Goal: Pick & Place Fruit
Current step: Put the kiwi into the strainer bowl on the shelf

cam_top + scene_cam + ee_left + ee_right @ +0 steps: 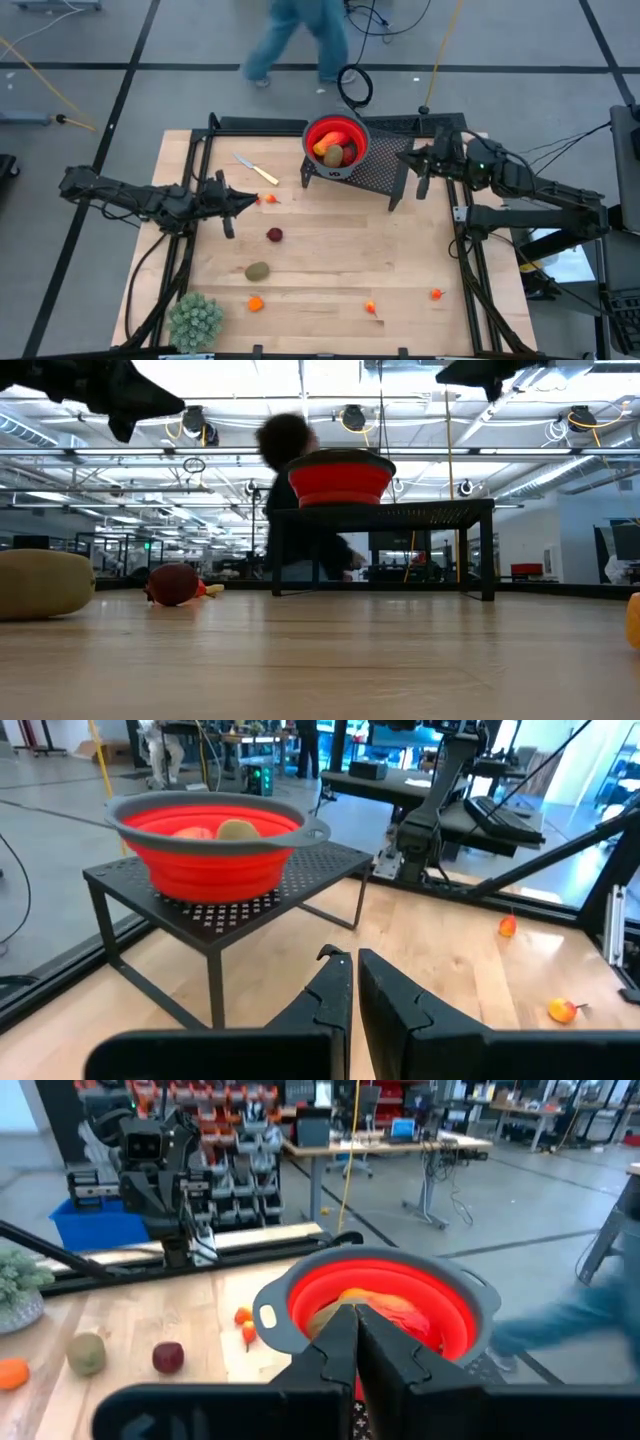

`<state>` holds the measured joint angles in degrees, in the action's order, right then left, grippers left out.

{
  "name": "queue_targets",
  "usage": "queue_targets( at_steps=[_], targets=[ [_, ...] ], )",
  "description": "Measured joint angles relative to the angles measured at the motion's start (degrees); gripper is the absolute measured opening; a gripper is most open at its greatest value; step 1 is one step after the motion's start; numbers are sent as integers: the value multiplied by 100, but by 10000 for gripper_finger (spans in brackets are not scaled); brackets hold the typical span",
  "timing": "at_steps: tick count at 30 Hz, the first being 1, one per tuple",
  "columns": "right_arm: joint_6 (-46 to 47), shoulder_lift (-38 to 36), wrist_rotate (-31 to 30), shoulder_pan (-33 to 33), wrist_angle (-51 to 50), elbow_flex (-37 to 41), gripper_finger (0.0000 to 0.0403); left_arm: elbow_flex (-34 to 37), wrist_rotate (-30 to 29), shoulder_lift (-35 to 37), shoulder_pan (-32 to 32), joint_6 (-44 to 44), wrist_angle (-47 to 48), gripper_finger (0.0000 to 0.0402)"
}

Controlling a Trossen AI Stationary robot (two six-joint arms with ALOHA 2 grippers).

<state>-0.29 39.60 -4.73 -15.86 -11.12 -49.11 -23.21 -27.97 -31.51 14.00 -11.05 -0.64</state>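
With both tools pressed together and empty, left tool (pixel 250 201) and right tool (pixel 405 158) flanking the bowl (pixel 336 141), we'd pinch the light, stiff, slippery kiwi (pixel 258 271) on the counter (pixel 400 260) below it across its waist.

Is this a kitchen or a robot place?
Probably a robot lab or workshop: a wooden table with robot arms, workbenches with gear behind, and shelves of parts bins.

No text, label or number can be read anywhere.
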Motion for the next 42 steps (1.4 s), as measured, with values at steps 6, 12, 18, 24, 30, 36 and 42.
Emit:
queue_targets(
  at_steps=[6,12,18,24,30,36,42],
  targets=[
    [175,-709,2,-2,302,714,0,-578,259,-647,-2,-65,70,19],
    [264,-1417,24,-2,315,1163,0,-1345,307,-1457,-2,-469,583,19],
    [266,-2026,28,-2,302,1502,0,-2142,632,-2321,-2,-1074,1295,19],
    [266,-2589,39,-2,210,1841,0,-2821,1056,-3075,18,-1577,1856,19],
    [263,-3050,108,-3,187,2203,0,-3435,1130,-3606,135,-2224,2606,19],
    [238,-3365,512,-2,180,2556,0,-3959,1592,-4031,180,-2978,3022,19],
    [223,-3524,957,-4,190,2811,0,-4508,1983,-4515,279,-3932,3821,19]
  ],
)
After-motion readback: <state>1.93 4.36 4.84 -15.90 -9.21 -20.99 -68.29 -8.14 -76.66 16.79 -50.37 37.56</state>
